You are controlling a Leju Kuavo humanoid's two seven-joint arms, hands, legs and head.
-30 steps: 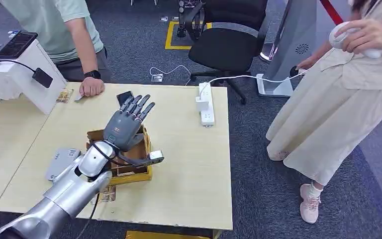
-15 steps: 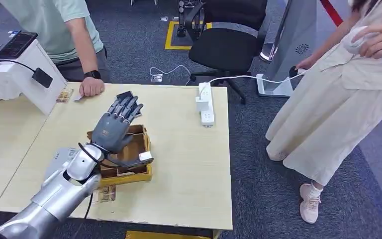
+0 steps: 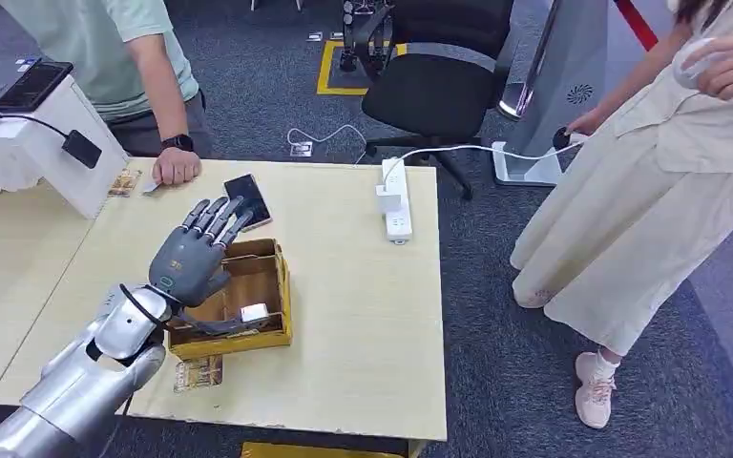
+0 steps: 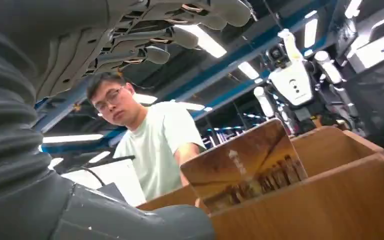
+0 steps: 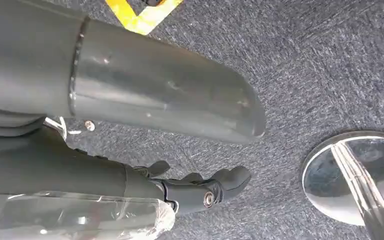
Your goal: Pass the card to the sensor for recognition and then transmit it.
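Note:
My left hand [image 3: 191, 256] hovers over the left side of an open cardboard box [image 3: 279, 286], fingers spread and holding nothing; its thumb is over the box. In the left wrist view a brown printed card [image 4: 245, 167] stands tilted inside the box [image 4: 330, 200], beyond the thumb and below the spread fingers [image 4: 180, 35], untouched. A white stand [image 3: 52, 153] with a small black sensor [image 3: 81, 148] on a cable sits at the table's far left. My right hand [image 5: 200, 189] hangs over the carpet, fingers loosely apart, empty.
A black phone [image 3: 247, 198] lies just beyond the box. Loose cards lie in front of the box [image 3: 198, 372] and by a person's hand [image 3: 174, 167] at the far edge. A white power strip [image 3: 395, 198] lies at right. Another person [image 3: 649, 191] stands right of the table.
My left hand has drawn back to the left, uncovering the phone. The thumb is still over the box.

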